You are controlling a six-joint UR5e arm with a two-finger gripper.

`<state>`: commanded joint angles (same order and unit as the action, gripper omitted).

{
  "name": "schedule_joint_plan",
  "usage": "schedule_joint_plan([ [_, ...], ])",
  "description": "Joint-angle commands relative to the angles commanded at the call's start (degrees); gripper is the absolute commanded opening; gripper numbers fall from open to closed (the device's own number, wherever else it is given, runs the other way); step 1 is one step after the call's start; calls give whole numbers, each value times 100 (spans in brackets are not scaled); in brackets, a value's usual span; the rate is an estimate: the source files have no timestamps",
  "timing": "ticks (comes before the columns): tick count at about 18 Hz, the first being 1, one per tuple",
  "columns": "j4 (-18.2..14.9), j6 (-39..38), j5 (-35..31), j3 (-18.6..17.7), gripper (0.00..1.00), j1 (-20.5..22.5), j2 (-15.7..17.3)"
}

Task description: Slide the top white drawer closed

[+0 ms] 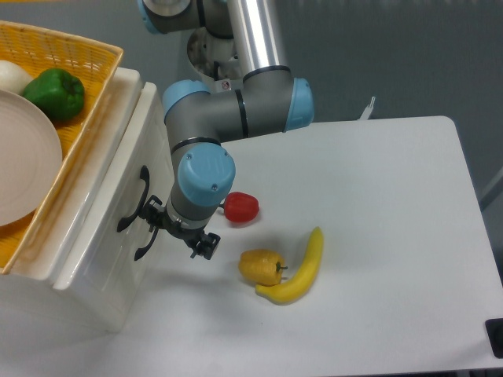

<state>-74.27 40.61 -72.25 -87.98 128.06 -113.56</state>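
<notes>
top white drawer (106, 212): glossy white front, black curved handle (132, 203). lower drawer front (118, 287): white, black handle too. basket (71, 102): yellow woven weave. in it: green pepper (53, 93), off-white plate (23, 169), a pale whitish round item (11, 76) at the left edge. arm (228, 110): grey links, light blue joint caps, silver polished tube up top. gripper (174, 236): black. table (377, 236): plain white. on it: red pepper (240, 207), orange-yellow pepper (262, 266) with dark stem, yellow banana (300, 271). backdrop grey-blue. small black object (496, 336) at the bottom-right corner.
</notes>
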Motion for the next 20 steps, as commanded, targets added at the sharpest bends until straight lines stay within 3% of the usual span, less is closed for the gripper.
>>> schedule_joint_plan([
  [16,9,9,-9,26,100,-26,27],
  [20,9,123,-44,167,100,157,44],
])
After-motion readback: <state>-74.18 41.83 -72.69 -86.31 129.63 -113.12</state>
